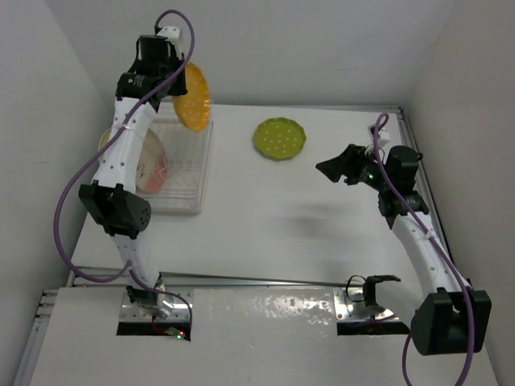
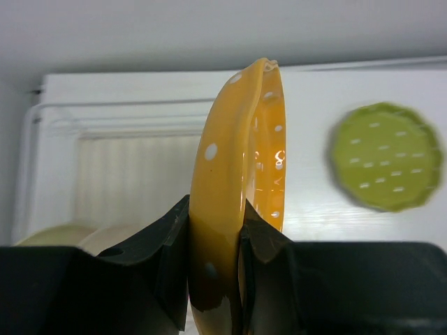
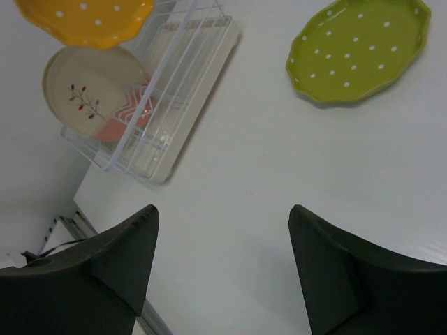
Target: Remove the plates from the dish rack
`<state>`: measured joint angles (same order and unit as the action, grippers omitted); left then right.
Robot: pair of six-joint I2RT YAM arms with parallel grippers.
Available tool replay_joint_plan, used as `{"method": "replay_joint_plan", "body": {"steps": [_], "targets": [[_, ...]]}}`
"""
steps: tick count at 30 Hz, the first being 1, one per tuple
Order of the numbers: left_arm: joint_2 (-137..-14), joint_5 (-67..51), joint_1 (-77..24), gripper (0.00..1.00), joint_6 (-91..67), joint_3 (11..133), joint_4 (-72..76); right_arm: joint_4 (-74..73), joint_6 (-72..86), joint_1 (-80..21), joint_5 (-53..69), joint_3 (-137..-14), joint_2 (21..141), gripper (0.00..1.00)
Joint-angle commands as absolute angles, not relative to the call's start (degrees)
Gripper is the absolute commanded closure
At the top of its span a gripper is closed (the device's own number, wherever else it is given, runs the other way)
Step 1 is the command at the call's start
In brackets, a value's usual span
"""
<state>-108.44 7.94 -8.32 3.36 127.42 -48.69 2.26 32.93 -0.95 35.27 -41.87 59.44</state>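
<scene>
progress check, plates out of rack. lime green plate lies flat on the white desk, well apart from the dish rack and to its right in the top view: one plate counted as unloaded.

orange plate is in transit. left gripper has its jaws closed down on the plate's upper rim, one pad on each face, plate held on edge and roughly upright. in the top view it hangs above the far right corner of the rack, clear of the slots, not yet set down.

two plates remain in the rack, at its left end: a cream-and-pink plate with a red sprig and behind it a yellowish-green one, both standing in the wires.

right gripper hovers over bare desk to the right of the lime plate, jaws spread wide, nothing between them.

judgement: about a quarter done, second plate lifted; placing it and pulling two more is left.
</scene>
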Motion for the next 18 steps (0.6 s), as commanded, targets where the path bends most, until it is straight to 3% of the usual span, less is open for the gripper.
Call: {"method": "replay_joint_plan", "body": {"steps": [1, 12, 18], "targets": [[-110.0, -7.8, -10.7, 1.00, -7.5, 132.7, -32.0, 11.8, 38.9, -1.2, 37.3, -40.8, 61.0, 0.26], [-128.0, -22.5, -14.5, 1.00, -28.5, 133.6, -7.4, 9.8, 39.3, -1.3, 36.7, -41.4, 62.4, 0.26], [-135.9, -24.6, -16.6, 1.00, -35.1, 135.3, 5.7, 7.1, 39.1, -1.3, 36.2, -41.3, 62.6, 0.27]]}}
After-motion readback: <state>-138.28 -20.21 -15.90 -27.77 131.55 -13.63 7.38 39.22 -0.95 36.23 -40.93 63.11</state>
